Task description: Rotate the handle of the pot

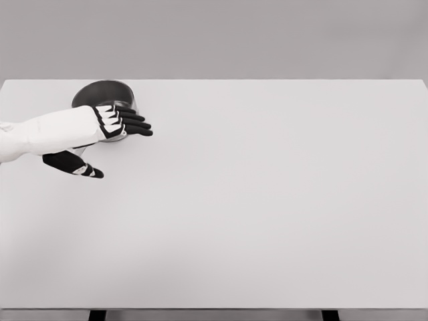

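One dark round metal pot (103, 93) — far-left counter (267, 200); left hand (110, 127) in front, fingers (137, 124) extended, holding nothing. Handle hidden. Step: approach — next calls for finding and gripping it.

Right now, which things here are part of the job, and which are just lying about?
Part of the job:
- pot, far left of the table
- left robot hand, fingers straight, in front of the pot

Just there:
- table, nothing else on it

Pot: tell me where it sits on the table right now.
In the head view the pot sits at the table's far left, near its back edge, partly hidden behind the left hand.
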`<state>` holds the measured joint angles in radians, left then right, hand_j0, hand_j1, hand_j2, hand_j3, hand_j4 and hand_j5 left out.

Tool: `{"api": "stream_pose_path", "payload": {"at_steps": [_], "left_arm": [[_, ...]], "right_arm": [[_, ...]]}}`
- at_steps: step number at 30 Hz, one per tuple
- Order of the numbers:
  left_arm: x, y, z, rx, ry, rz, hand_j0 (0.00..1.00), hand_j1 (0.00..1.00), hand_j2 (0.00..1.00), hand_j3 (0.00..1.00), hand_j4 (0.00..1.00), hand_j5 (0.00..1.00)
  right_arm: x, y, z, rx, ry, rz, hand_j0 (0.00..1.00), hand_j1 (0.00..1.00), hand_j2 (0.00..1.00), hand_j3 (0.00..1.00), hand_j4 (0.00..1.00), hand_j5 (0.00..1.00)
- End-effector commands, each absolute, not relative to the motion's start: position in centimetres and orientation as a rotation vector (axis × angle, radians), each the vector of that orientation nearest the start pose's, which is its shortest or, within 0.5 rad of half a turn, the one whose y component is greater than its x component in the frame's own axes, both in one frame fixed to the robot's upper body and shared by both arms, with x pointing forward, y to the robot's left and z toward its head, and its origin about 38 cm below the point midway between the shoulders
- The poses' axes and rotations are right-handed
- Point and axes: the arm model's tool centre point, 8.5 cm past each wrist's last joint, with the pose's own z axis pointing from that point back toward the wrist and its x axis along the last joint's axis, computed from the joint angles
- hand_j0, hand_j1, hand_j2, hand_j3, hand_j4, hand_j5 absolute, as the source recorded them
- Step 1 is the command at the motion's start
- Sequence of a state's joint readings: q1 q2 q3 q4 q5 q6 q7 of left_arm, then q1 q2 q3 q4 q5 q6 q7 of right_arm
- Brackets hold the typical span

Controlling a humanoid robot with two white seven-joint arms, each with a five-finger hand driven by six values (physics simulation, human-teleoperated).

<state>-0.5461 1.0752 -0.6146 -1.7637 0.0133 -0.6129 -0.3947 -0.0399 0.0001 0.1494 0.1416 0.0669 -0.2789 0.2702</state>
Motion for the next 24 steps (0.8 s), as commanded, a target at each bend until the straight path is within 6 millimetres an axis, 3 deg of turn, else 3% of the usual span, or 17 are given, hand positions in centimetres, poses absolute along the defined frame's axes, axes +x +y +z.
{"api": "stream_pose_path", "payload": {"at_steps": [1,6,14,16,17,19,22,24], "left_arm": [[36.4,29.9,27.8,0.130,-1.755,-1.937,1.00,1.00,1.00,1.00,1.00,1.00],[36.8,26.8,27.4,0.048,-1.870,-1.886,1.00,1.00,1.00,1.00,1.00,1.00],[37.1,28.0,29.2,0.091,-1.870,-1.885,1.00,1.00,1.00,1.00,1.00,1.00],[37.2,27.7,27.5,0.217,-1.755,-2.059,1.00,1.00,1.00,1.00,1.00,1.00],[36.7,27.2,24.8,0.211,-1.638,-2.178,1.00,1.00,1.00,1.00,1.00,1.00],[36.4,26.4,23.7,0.163,-1.564,-2.264,1.00,1.00,1.00,1.00,1.00,1.00],[36.7,26.8,24.7,0.183,-1.546,-2.287,1.00,1.00,1.00,1.00,1.00,1.00],[36.7,27.4,26.1,0.124,-1.607,-2.182,1.00,1.00,1.00,1.00,1.00,1.00]], "right_arm": [[0.1,-25.0,-25.5,0.202,-0.134,0.242,1.00,1.00,1.00,1.00,1.00,1.00],[-0.2,-25.0,-25.5,0.201,-0.131,0.238,1.00,1.00,1.00,1.00,1.00,1.00],[-0.2,-25.0,-25.5,0.201,-0.131,0.238,1.00,1.00,1.00,1.00,1.00,1.00],[-0.2,-25.0,-25.5,0.201,-0.131,0.238,1.00,1.00,1.00,1.00,1.00,1.00],[-0.2,-25.0,-25.5,0.201,-0.131,0.238,1.00,1.00,1.00,1.00,1.00,1.00],[-0.2,-25.0,-25.5,0.201,-0.131,0.238,1.00,1.00,1.00,1.00,1.00,1.00],[-0.2,-25.0,-25.5,0.201,-0.131,0.238,1.00,1.00,1.00,1.00,1.00,1.00],[-0.2,-25.0,-25.5,0.201,-0.131,0.238,1.00,1.00,1.00,1.00,1.00,1.00]]}}
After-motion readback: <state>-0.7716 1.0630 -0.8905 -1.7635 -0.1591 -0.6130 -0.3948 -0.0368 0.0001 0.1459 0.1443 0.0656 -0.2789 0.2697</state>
